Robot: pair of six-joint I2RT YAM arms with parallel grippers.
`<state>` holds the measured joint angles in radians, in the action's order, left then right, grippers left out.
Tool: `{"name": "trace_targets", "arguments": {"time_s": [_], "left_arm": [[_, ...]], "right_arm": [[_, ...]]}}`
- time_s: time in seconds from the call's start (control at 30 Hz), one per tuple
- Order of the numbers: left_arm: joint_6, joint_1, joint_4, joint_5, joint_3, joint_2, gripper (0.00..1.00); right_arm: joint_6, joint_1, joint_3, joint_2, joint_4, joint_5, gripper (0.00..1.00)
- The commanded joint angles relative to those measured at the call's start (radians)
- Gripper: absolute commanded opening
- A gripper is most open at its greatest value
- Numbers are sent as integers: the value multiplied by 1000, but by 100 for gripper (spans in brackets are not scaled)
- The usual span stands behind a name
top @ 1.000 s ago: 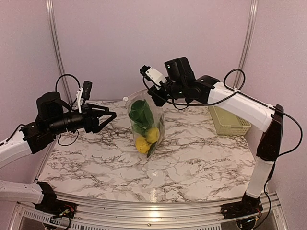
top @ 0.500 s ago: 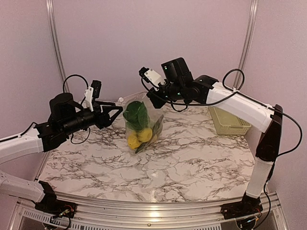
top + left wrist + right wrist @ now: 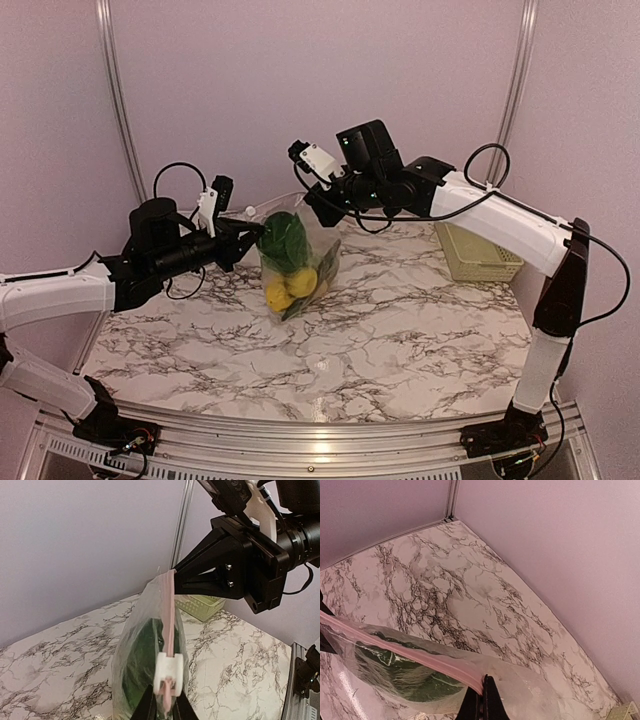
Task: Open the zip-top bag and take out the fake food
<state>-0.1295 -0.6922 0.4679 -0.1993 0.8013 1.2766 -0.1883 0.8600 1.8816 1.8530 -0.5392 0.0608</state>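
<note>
Clear zip-top bag (image 3: 325, 255) | left end effector (image 3: 248, 232) moved in, now pinching it

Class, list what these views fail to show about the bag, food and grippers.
Left wrist view: left gripper cut by bottom edge; grip on the zip-top bag unclear.
Top view: fake food overlapping inside crinkled plastic; piece count unclear.
Right wrist view: basket cut off at the corner.
</note>
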Motion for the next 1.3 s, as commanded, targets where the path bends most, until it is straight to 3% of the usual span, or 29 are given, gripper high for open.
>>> {"name": "trace_targets", "arguments": {"time_s": [0.0, 0.1, 0.2, 0.23, 0.4, 0.77, 1.0, 1.27], "left_arm": [[12, 17, 60, -24, 29, 1, 3], [38, 29, 27, -35, 52, -23, 0], [112, 34, -92, -97, 122, -40, 0], [151, 34, -149, -126, 151, -40, 0], [257, 34, -334, -209, 245, -41, 0], [305, 33, -391, -276, 303, -55, 0], [342, 33, -440, -331, 328, -61, 0], [353, 31, -466, -351, 366, -44, 0]], "right_arm": [[-23, 5, 9, -52, 20, -25, 0], [-56, 2, -1, -72, 9, -101, 0], [-105, -1, -30, -112, 27, -228, 38], [-122, -1, -34, -122, 36, -275, 45], [-175, 6, -5, -125, 103, -474, 57], [-121, 9, 57, -50, 196, -695, 56], [-117, 10, 45, -40, 203, -725, 59], [-106, 14, 52, -12, 211, -743, 52]]}}
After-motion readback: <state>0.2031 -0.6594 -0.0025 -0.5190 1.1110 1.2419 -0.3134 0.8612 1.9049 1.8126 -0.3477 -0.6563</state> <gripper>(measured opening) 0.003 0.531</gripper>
